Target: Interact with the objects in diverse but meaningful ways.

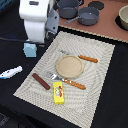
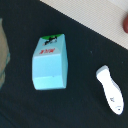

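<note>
A pale blue block [image 1: 30, 49] with a rounded top and a small red-green label stands on the black table just off the placemat's edge; in the wrist view the block [image 2: 49, 62] fills the middle. My gripper [image 1: 34, 40] hangs right above it under the arm's bulky white head, and its fingers cannot be made out. The dark brown sausage [image 1: 41, 81] lies on the mat's near-left part, and a red-brown tip [image 2: 126, 22] shows at the wrist view's edge. A yellow box [image 1: 59, 92] with a red-green label lies flat near the mat's front.
A tan round plate [image 1: 69, 65] sits mid-mat, with an orange-handled fork [image 1: 65, 79] and knife [image 1: 85, 58] on either side of it. A white elongated item [image 1: 11, 72] [image 2: 110, 90] lies on the black table. Grey pots [image 1: 87, 15] and a bowl [image 1: 123, 17] stand at the back.
</note>
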Motion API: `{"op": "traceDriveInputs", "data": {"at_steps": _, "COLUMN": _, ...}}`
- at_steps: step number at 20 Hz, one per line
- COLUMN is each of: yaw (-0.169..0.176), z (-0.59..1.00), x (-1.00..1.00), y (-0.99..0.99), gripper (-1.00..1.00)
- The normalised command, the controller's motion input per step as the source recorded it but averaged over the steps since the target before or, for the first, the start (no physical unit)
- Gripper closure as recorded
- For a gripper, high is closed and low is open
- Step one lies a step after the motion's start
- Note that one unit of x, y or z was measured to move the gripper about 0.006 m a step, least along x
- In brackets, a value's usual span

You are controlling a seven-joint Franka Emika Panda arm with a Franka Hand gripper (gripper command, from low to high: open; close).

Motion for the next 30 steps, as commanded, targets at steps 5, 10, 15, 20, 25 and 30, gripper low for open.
{"op": "traceDriveInputs", "data": {"at_steps": 5, "yaw": 0.016, "z": -0.29, "x": -0.76, "y": 0.42, "gripper": -1.0}}
{"op": "traceDriveInputs", "data": {"at_steps": 10, "yaw": 0.024, "z": -0.38, "x": -0.78, "y": 0.33, "gripper": -1.0}}
{"op": "traceDriveInputs", "data": {"at_steps": 15, "yaw": 0.026, "z": -0.43, "x": -0.82, "y": 0.23, "gripper": -1.0}}
{"op": "traceDriveInputs", "data": {"at_steps": 20, "yaw": 0.038, "z": -0.36, "x": -0.75, "y": -0.01, "gripper": -1.0}}
{"op": "traceDriveInputs", "data": {"at_steps": 25, "yaw": 0.028, "z": -0.13, "x": -0.55, "y": -0.25, "gripper": -1.0}}
{"op": "traceDriveInputs", "data": {"at_steps": 30, "yaw": 0.028, "z": 0.0, "x": -0.36, "y": -0.36, "gripper": -1.0}}
